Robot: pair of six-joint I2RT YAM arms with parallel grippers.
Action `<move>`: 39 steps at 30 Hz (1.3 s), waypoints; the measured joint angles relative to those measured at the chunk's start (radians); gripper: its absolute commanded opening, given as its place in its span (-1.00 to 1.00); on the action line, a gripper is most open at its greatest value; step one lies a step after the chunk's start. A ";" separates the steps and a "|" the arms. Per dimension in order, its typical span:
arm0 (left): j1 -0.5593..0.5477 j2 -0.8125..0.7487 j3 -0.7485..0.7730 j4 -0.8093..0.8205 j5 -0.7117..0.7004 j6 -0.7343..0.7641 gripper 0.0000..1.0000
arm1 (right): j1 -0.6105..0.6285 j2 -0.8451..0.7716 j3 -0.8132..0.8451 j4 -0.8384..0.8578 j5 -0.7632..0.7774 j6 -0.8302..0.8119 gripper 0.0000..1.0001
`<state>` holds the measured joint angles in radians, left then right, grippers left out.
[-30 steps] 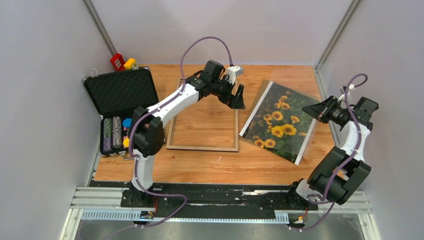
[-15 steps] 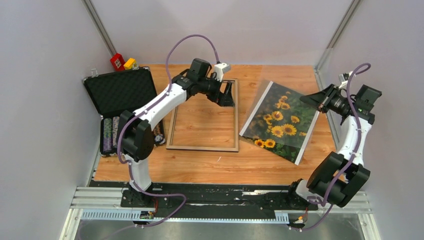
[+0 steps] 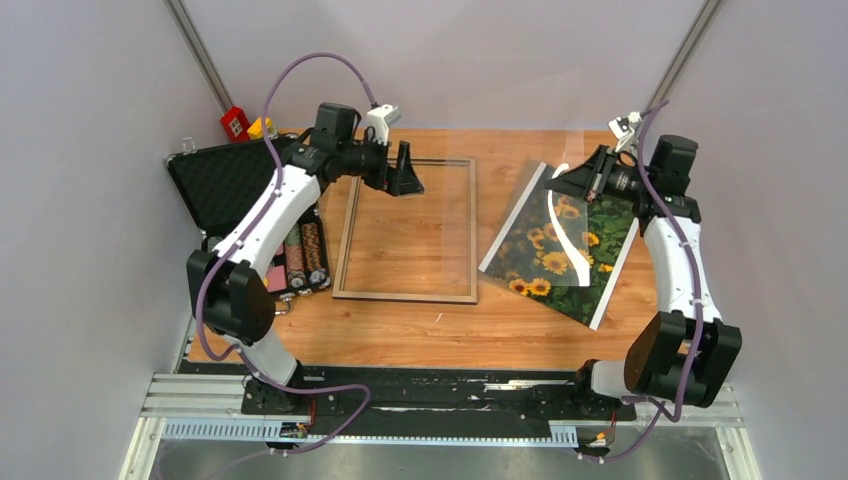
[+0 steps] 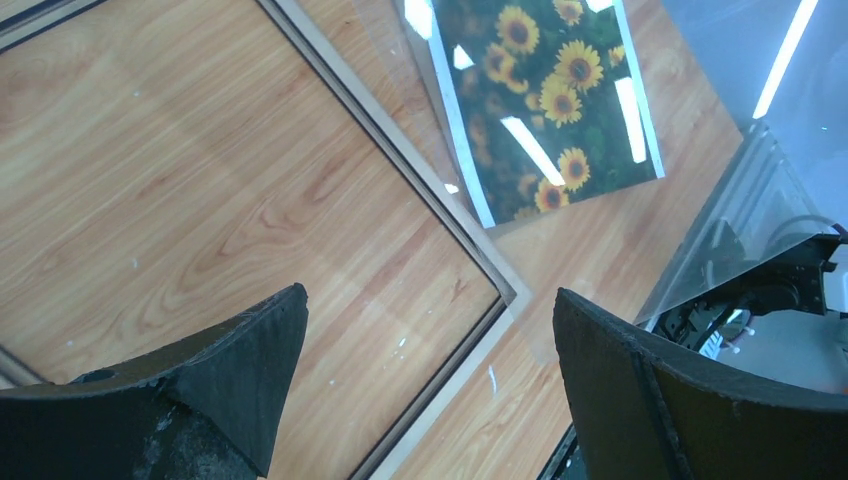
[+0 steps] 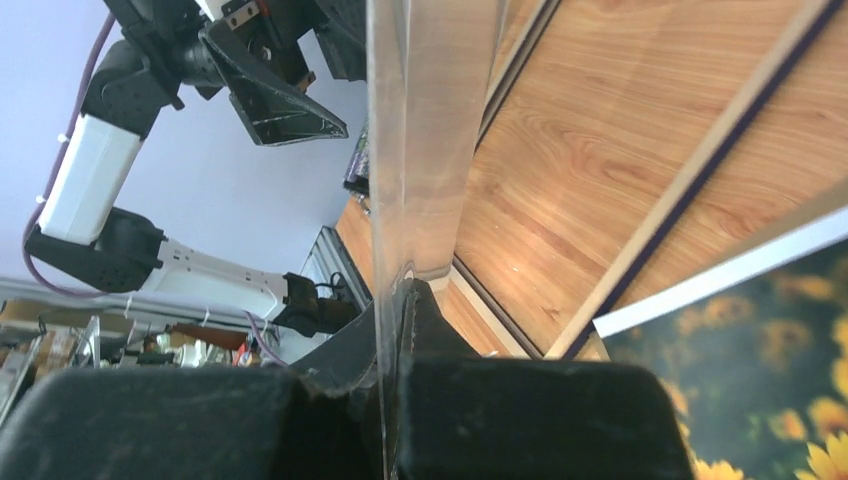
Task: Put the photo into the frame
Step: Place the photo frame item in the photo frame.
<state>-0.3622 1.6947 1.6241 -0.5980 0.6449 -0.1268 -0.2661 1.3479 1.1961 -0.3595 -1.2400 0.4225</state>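
Right gripper [image 3: 557, 183] aloft over photo [image 3: 592, 268] (clear pane [image 5: 420, 120] pinched), left gripper [image 3: 408, 178] agape.

Sunflower photo [image 3: 590, 262] flat, askew, just right of flat tan-backed frame [image 3: 405, 296]; clear pane [image 5: 420, 150] aloft above photo.

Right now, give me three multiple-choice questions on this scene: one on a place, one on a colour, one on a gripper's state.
1. Where is the photo? A flat on the table, right of the frame. B inside the frame. C held aloft.
2. Its flowers are: A red. B yellow. C white.
3. The right gripper is: A open. B shut on the photo. C shut on a clear pane.
Key: A, it lies beside the frame; B, yellow sunflowers; C, the wrist view shows the pane clamped.
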 measured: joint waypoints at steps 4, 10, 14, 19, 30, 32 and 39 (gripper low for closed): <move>0.053 -0.051 -0.030 -0.019 0.018 0.003 1.00 | 0.077 0.033 0.001 0.135 -0.001 0.071 -1.00; 0.132 -0.071 -0.096 0.035 0.105 -0.040 1.00 | 0.182 0.118 0.037 0.274 -0.003 0.146 -1.00; 0.163 -0.071 -0.158 0.109 0.183 -0.095 1.00 | 0.227 0.158 0.056 0.361 -0.004 0.210 -1.00; 0.167 -0.073 -0.230 0.203 0.224 -0.133 1.00 | 0.253 0.191 0.062 0.504 -0.007 0.321 -1.00; 0.188 -0.077 -0.342 0.483 0.326 -0.295 0.96 | 0.299 0.202 0.056 0.687 -0.007 0.473 -1.00; 0.189 -0.077 -0.365 0.545 0.351 -0.332 0.92 | 0.298 0.201 0.042 0.722 -0.006 0.494 -1.00; 0.189 -0.087 -0.470 0.792 0.425 -0.509 0.65 | 0.298 0.201 -0.023 0.794 0.013 0.538 -1.00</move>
<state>-0.1734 1.6077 1.1545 0.1940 1.0702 -0.6353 0.0322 1.5486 1.1732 0.4347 -1.2266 0.9607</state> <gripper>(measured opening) 0.871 0.003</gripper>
